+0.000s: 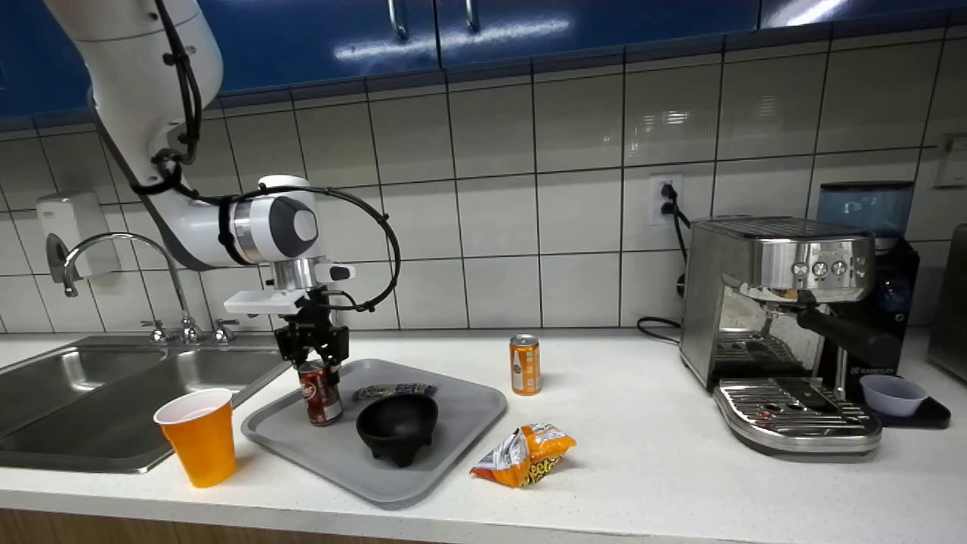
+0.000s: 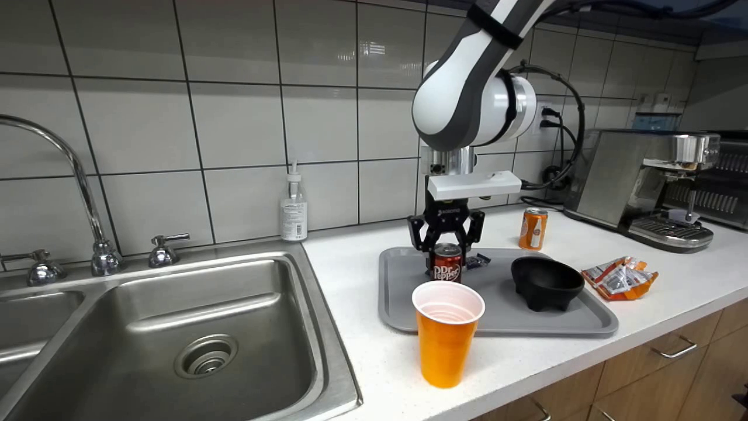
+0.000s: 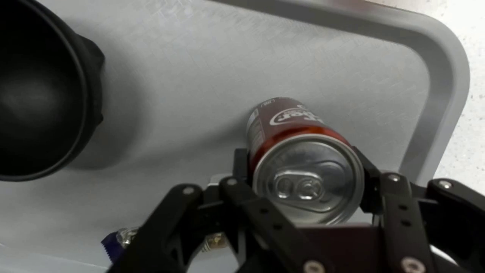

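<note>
A dark red Dr Pepper can [image 1: 321, 394] stands upright near one end of the grey tray [image 1: 457, 446]. My gripper [image 1: 317, 368] points down with its fingers against both sides of the can's upper part. In the wrist view the black fingers [image 3: 306, 176] press on the can [image 3: 290, 117] with no visible gap. In an exterior view the orange cup [image 2: 447, 348] hides the can's base. A black footed bowl [image 1: 397, 427] sits beside the can on the tray. A wrapped bar [image 1: 393, 391] lies behind the bowl and is partly hidden by the gripper in the wrist view [image 3: 113, 242].
The orange cup [image 1: 200, 446] stands between the sink [image 2: 175, 316] and the tray. An orange can [image 1: 525, 365] and a Cheetos bag [image 1: 529, 455] are on the counter beyond the tray. An espresso machine [image 1: 778, 302] stands farther along. A soap bottle [image 2: 294, 207] stands by the wall.
</note>
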`<move>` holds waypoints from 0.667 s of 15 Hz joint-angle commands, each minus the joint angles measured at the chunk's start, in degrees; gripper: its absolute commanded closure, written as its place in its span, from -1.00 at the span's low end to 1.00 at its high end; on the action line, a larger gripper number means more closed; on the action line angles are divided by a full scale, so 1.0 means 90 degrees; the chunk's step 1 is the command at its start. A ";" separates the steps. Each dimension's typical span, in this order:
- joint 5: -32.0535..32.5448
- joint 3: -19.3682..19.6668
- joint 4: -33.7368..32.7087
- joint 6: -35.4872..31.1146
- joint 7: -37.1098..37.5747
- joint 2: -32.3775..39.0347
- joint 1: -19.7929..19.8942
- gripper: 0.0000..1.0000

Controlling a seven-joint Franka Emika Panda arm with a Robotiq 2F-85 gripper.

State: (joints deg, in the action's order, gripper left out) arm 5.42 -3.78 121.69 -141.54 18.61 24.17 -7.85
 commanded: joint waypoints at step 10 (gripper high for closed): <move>0.0038 -0.0034 -0.0021 0.0175 0.0077 -0.0576 -0.0595 0.23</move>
State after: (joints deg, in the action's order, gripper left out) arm 5.43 -3.86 121.69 -141.49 18.63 21.00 -11.90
